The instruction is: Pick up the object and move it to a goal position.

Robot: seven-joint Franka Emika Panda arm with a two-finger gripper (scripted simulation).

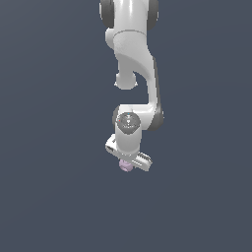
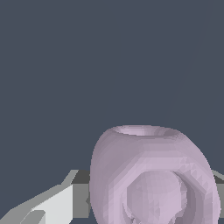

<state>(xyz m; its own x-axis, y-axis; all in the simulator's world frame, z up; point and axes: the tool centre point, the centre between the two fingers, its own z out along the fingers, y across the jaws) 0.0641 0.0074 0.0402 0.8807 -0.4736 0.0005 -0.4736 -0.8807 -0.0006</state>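
White gripper (image 1: 129, 161) closed on the small pink object (image 1: 125, 167), apparently mid-carry; next, hold firm toward the unseen goal.

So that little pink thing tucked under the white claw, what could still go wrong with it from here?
It could slip. In the exterior view the object is tiny and rounded, peeking from under the gripper, so the fingers may have little to bite on. Still, the wrist view shows a finger on each side of it, so it looks clamped. And no goal marker shows anywhere, so judging the drop-off spot is guesswork.
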